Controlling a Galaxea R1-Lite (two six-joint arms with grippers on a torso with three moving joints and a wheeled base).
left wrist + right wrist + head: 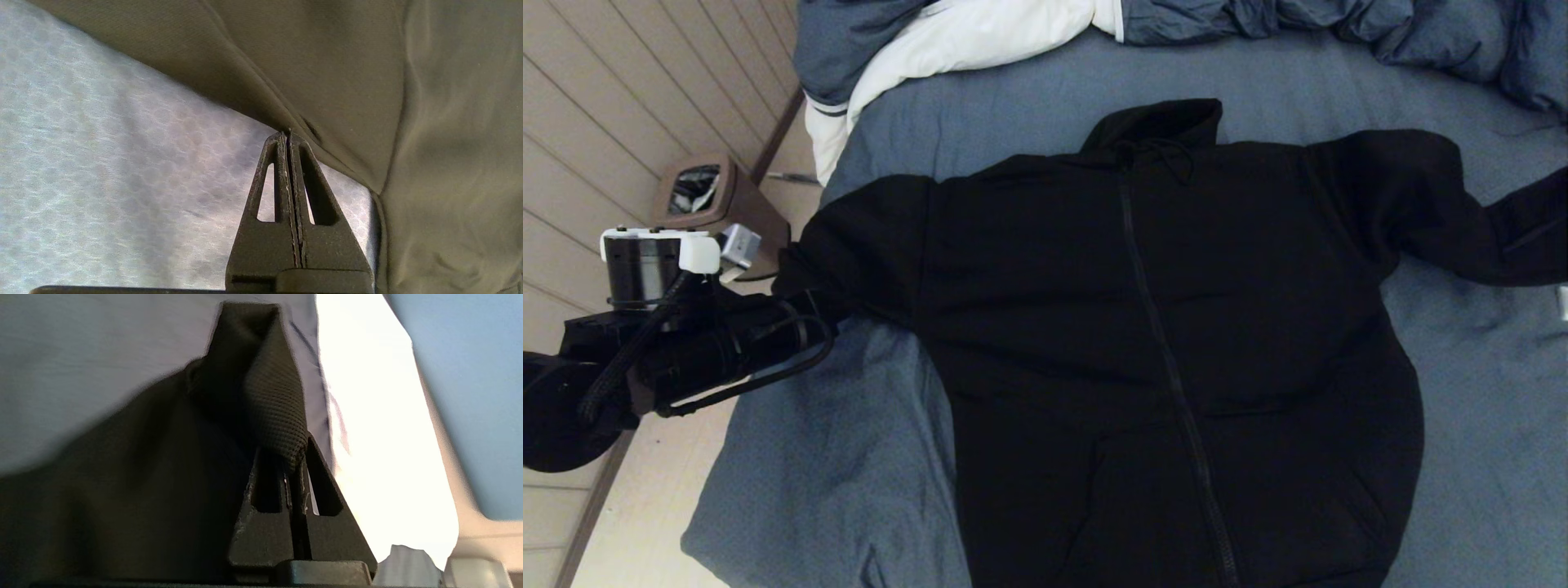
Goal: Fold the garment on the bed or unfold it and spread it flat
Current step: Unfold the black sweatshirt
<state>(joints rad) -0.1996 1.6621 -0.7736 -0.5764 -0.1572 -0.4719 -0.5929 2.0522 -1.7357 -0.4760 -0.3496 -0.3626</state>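
Black fleece fills the near middle of the head view: the garment (1168, 359) lies front-up on the bed (1486, 425), zipper running from the hem at the near edge up toward the hood at the far side. Its body is spread broadly, with some wrinkles near the pockets. At the near left, the left gripper (289, 136) reaches in over the bed's edge; its jaws are pressed together on the edge of the hoodie's left sleeve, pinching a thin fold of cloth just above the blue-grey sheet. The right sleeve stretches out past the right edge of the head view. There the right gripper (296, 465) has its jaws closed on a ribbed piece of the black cloth, probably the cuff, though the view is blurred. Both sleeves are drawn outward, away from the body. Off the bed's left side stands a small brown bin (719, 204) on the wooden floor (605, 98). Farthest away, the duvet (980, 33) lies bunched along the head of the bed, its white lining turned up.
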